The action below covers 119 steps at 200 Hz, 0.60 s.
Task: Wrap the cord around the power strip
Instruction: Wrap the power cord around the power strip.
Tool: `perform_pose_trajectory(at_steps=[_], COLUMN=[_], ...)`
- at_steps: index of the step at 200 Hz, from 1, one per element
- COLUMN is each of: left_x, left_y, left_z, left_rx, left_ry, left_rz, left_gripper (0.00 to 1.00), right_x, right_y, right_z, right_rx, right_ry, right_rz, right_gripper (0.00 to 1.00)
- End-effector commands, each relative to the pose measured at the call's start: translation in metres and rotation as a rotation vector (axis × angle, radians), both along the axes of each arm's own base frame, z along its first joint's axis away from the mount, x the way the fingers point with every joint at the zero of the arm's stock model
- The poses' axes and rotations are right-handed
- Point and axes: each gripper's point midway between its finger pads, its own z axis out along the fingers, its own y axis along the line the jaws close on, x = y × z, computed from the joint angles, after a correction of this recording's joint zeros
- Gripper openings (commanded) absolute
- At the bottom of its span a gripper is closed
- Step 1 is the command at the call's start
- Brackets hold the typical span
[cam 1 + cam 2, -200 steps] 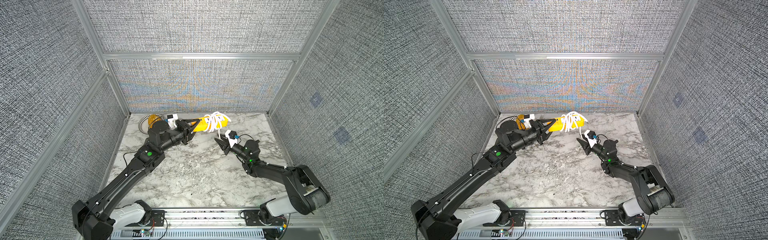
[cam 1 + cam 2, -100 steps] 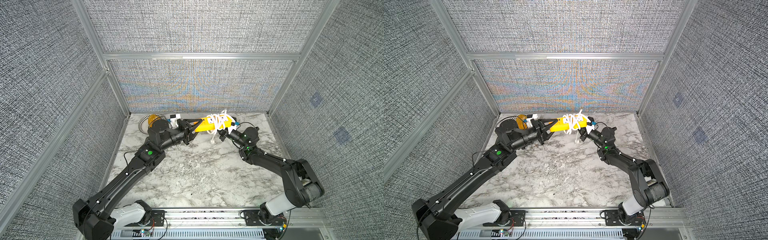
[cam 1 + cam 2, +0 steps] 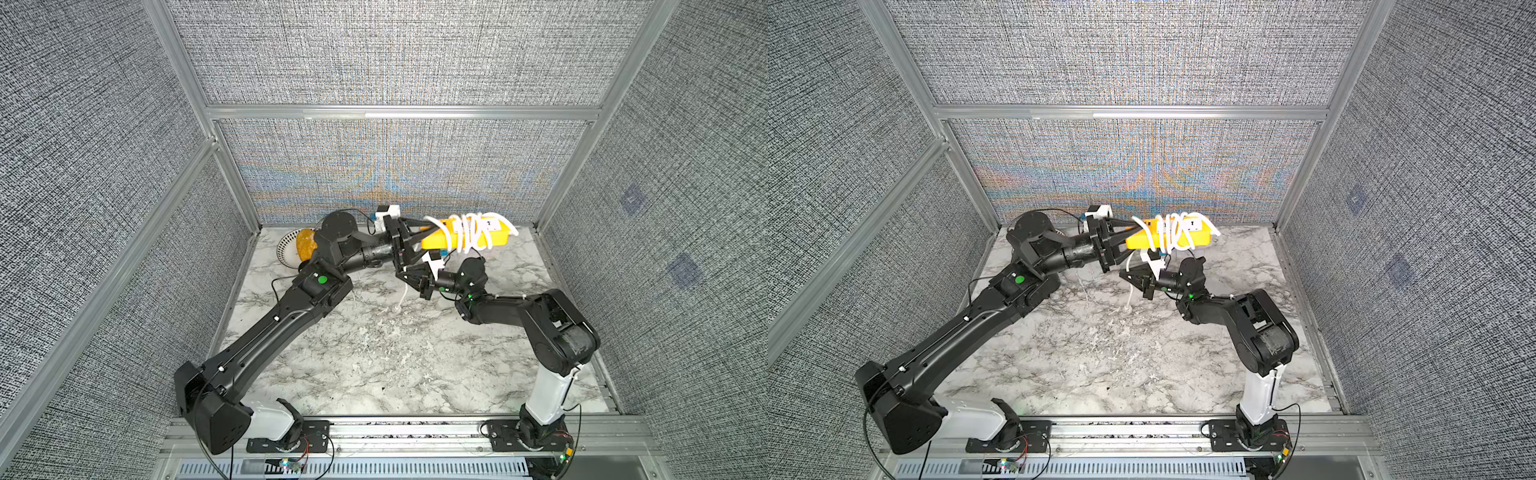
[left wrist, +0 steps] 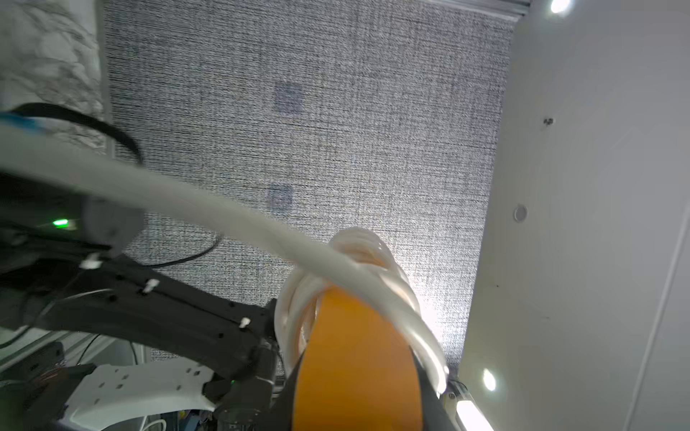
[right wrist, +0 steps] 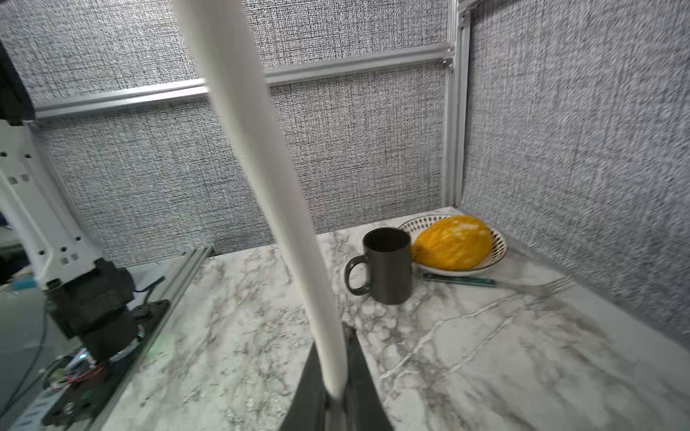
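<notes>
- The marble table fills the floor of the grey-walled booth.
- The left arm reaches toward the back wall. Its left gripper is clenched on one end of the power strip.
- The right arm bends inward below the strip. Its right gripper is pinched tight on the cord, which runs straight into the closed fingers in the right wrist view.
- The power strip is an orange-yellow bar held off the table, roughly level, close to the back wall.
- The cord is white and looped several times around the middle of the strip. One length leads down from the coils to the right gripper.
- A patterned plate sits in the far left corner of the table.
- A dark mug stands upright just beside the plate.
- A yellow fruit lies on the plate.
- A fork lies on the table near the plate.
- The plug hangs below the right gripper, down at the table; whether it touches cannot be told.
</notes>
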Motion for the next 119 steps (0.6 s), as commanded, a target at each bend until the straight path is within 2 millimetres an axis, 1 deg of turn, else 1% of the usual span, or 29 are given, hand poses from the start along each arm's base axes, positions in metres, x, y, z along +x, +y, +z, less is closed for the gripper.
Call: perform_pose_trajectory(at_steps=[1,10,15,36,45,62,65,72,87,102,119], left_x=[-0.017,-0.011,-0.006,0.016,0.021,0.027,0.027,0.031,0.040,0.053,0.067], left_y=[0.021,0.032,0.039,0.076,0.091,0.110,0.113,0.120,0.127,0.129,0.124], left_z=[0.064,0.065,0.062,0.054,0.050,0.043,0.044,0.041,0.039,0.032,0.023], left_rx=[-0.139,-0.095,-0.061,0.040,0.084,0.174,0.186,0.214,0.255,0.304,0.312], left_ry=[-0.277,-0.307,-0.314,-0.325,-0.325,-0.341,-0.351,-0.362,-0.398,-0.419,-0.420], left_rz=[0.026,0.085,0.122,0.286,0.336,0.410,0.425,0.463,0.522,0.562,0.575], left_gripper=[0.00,0.00,0.00,0.00,0.00,0.00,0.00,0.00,0.00,0.00,0.00], right_x=[-0.019,-0.024,-0.028,-0.042,-0.048,-0.060,-0.063,-0.073,-0.095,-0.117,-0.139], right_y=[-0.014,-0.023,-0.029,-0.045,-0.055,-0.071,-0.071,-0.070,-0.061,-0.052,-0.040], right_z=[-0.022,-0.024,-0.026,-0.031,-0.033,-0.028,-0.025,-0.026,-0.015,0.008,0.037], right_rx=[-0.008,-0.014,-0.024,-0.105,-0.143,-0.186,-0.192,-0.234,-0.312,-0.360,-0.428], right_ry=[0.116,0.121,0.122,0.086,0.074,0.047,0.037,0.028,-0.050,-0.129,-0.228], right_rz=[-0.009,-0.048,-0.071,-0.173,-0.220,-0.307,-0.310,-0.309,-0.292,-0.257,-0.216], right_gripper=[0.00,0.00,0.00,0.00,0.00,0.00,0.00,0.00,0.00,0.00,0.00])
